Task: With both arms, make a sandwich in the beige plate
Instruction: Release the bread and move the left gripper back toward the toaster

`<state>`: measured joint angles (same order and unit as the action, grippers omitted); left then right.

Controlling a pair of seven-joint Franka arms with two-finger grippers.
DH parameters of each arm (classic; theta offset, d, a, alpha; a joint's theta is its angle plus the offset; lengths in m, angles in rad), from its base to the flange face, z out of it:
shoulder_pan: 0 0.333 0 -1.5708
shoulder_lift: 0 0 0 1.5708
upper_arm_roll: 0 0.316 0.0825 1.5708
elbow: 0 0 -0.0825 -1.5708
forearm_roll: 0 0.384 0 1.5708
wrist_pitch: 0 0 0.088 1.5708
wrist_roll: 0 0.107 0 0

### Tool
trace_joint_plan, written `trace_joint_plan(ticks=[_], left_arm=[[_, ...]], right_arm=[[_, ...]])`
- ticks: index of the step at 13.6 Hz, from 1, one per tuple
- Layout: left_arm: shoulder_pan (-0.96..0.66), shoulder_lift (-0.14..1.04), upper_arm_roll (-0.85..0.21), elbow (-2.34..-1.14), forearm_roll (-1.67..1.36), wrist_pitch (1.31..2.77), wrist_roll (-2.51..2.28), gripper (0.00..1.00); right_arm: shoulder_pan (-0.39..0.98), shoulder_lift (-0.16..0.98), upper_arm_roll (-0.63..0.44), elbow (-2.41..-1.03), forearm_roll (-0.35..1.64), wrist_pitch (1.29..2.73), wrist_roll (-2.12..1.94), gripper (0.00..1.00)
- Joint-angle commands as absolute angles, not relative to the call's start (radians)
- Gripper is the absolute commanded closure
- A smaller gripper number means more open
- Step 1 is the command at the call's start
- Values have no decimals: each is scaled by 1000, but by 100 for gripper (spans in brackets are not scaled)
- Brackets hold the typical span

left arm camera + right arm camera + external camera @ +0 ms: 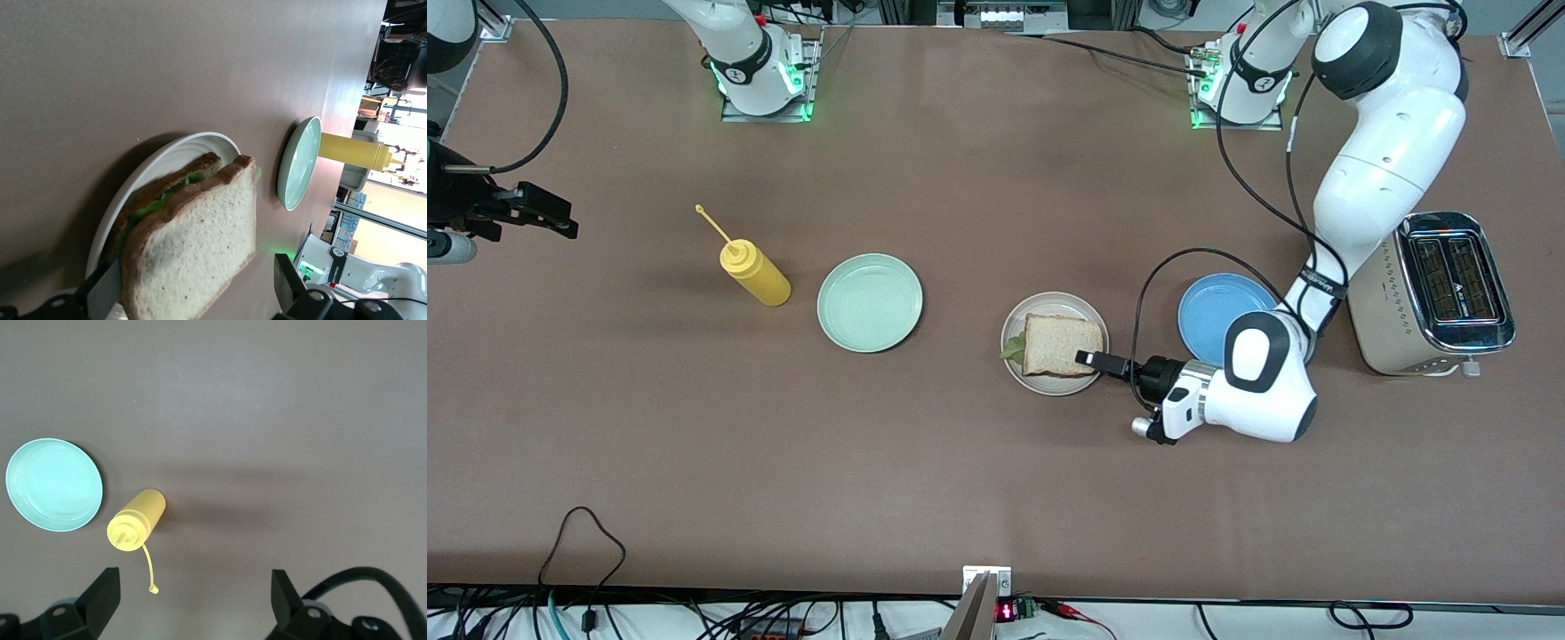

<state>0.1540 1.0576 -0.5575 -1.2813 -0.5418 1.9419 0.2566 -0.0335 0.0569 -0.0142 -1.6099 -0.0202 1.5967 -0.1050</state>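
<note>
Apparently lettuce (157, 200) mostly hidden under bread (193, 253).

even overhead light, soft shadows (window glare perhaps blows out the left wrist view's corner).

A yellow squeeze bottle (754, 273) is seen standing just beside a pale mint-green plate (870, 302). A blue plate (1215, 313) is set near a toaster (1436, 294), whose two slots are turned upward, at the table's (960, 480) end.
</note>
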Motion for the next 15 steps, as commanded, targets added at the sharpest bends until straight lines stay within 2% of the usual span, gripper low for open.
trace_joint_plan(ticks=[1, 3, 7, 12, 15], left_arm=[[143, 1012, -546, -1315, -543, 1927, 230, 0], [143, 974, -549, -1337, -543, 1925, 189, 0], [161, 818, -525, -1426, -482, 1922, 129, 0], [248, 749, -526, -1430, -324, 1790, 120, 0], [250, 690, -526, -1430, -218, 1764, 117, 0]], right_arm=[[-43, 40, -9, -1626, -15, 1598, -110, 0], [-41, 40, -9, -1626, -15, 1600, -110, 0], [-41, 40, -8, -1626, -14, 1598, -110, 0], [-41, 40, -8, -1626, -14, 1598, -109, 0], [-41, 40, -8, -1626, -11, 1592, -109, 0]])
